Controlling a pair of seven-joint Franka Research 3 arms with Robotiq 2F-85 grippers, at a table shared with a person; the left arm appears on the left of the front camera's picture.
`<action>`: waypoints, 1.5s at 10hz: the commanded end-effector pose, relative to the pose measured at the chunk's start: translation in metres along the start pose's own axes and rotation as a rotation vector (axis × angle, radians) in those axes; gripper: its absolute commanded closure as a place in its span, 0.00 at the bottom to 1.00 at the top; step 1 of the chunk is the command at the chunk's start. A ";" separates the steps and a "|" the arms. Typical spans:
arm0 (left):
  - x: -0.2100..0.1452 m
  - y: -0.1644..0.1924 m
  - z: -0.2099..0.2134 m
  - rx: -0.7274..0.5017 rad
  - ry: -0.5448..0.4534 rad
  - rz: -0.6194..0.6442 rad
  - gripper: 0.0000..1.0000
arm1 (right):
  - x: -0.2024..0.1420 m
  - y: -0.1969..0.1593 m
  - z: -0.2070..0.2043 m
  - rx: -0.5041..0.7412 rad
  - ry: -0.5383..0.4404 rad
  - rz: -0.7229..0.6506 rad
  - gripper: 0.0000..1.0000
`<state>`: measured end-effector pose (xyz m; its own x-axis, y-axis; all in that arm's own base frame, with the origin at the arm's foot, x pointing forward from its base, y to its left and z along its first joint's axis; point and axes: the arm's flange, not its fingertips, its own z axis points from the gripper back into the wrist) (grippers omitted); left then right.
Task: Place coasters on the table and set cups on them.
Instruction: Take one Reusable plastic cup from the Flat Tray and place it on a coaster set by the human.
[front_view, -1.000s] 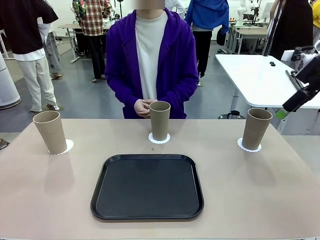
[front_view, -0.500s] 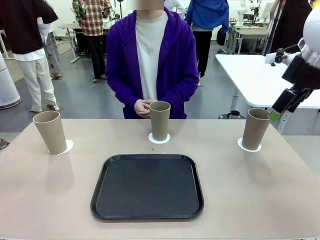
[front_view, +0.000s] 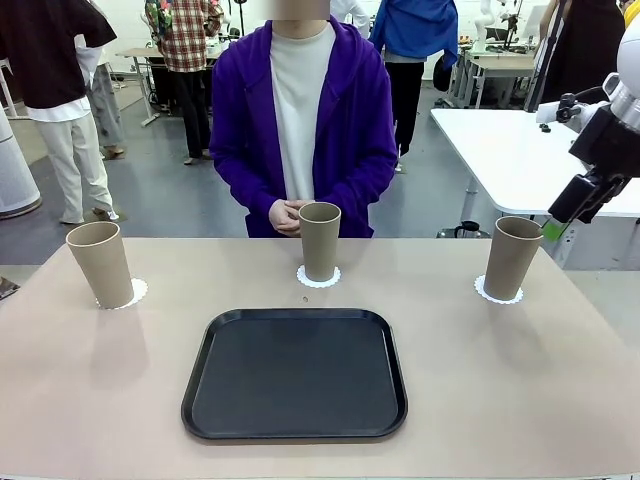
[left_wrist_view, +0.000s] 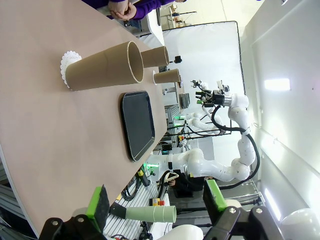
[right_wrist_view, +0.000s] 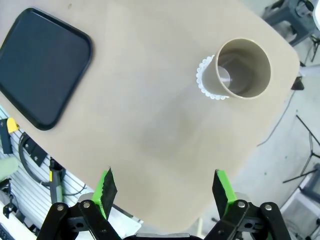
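Evidently unmarked, three cups (front_view: 320, 240) stand on coasters (front_view: 319, 277); no lettering legible.

No readable text, label, brand, number or sign is showing anywhere in these views; nothing on the table is carrying print
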<state>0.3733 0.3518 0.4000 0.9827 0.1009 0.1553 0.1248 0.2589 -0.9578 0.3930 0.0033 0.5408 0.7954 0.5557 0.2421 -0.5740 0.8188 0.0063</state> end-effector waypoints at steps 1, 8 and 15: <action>-0.001 -0.002 0.001 0.008 -0.002 0.008 0.00 | -0.001 0.001 -0.001 -0.018 0.000 0.008 0.00; -0.001 -0.002 0.001 0.008 -0.002 0.008 0.00 | -0.001 0.001 -0.001 -0.018 0.000 0.008 0.00; -0.001 -0.002 0.001 0.008 -0.002 0.008 0.00 | -0.113 0.024 -0.018 0.034 0.056 -0.364 0.00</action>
<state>0.3732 0.3519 0.3998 0.9827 0.1011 0.1550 0.1245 0.2587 -0.9579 0.3122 -0.0387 0.4934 0.9546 0.2675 0.1312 -0.2831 0.9517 0.1188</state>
